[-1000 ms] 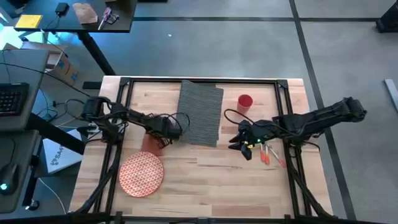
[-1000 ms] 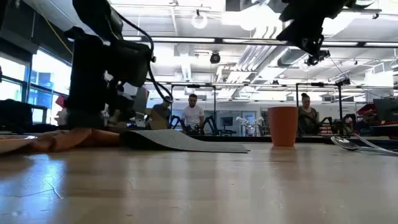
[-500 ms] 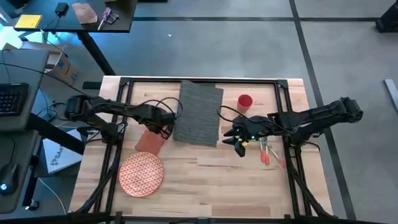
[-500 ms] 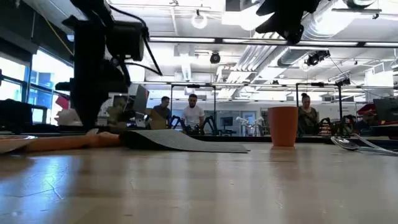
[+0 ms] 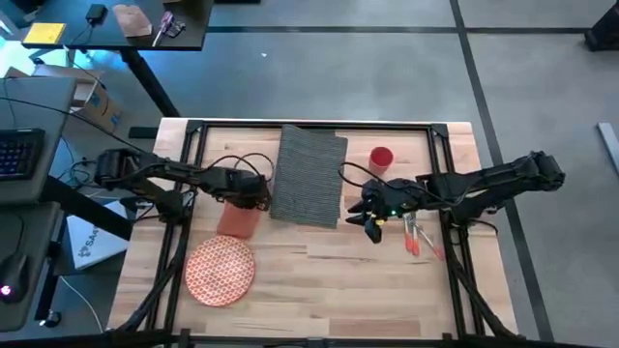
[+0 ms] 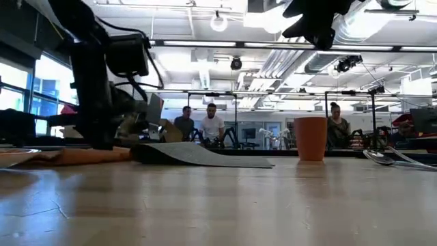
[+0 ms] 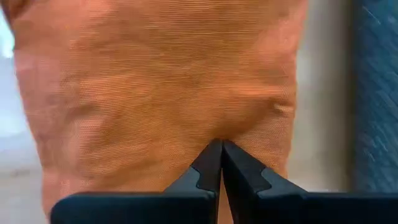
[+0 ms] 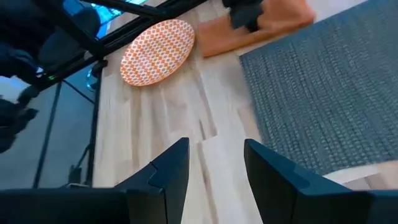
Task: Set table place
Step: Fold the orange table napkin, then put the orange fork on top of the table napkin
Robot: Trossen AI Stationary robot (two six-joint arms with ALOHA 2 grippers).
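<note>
The orange napkin (image 5: 237, 222) lies on the wooden table (image 5: 319, 280), just left of the dark grey placemat (image 5: 309, 177). My left gripper (image 7: 221, 148) stands over the napkin's far part, shut, with its tips on the cloth. The patterned plate (image 5: 220, 271) sits near the front left. The red cup (image 5: 381, 158) stands right of the placemat. Orange-handled cutlery (image 5: 418, 237) lies farther right. My right gripper (image 5: 370, 220) hovers open above the bare wood between the placemat and the cutlery. My left gripper comes down on the napkin from above, and its shut fingertips (image 7: 211, 157) meet on the cloth's top face (image 7: 219, 134). Whether a small fold sits between them I cannot tell. The napkin lies flat on the table, slightly wrinkled beside the tips.
The placemat's near end (image 6: 205, 156) lifts a little off the wood. Black rails (image 5: 193, 145) frame the table, and cables trail from both arms. A dark desk with a keyboard (image 5: 19, 155) stands to the left. People sit in the room (image 6: 212, 126) behind the table.
My left gripper has drawn back a little toward the table's left edge, staying low on the napkin. The napkin was bunched under it and now lies flatter and more spread. My right gripper has moved a little toward the placemat and risen slightly.
</note>
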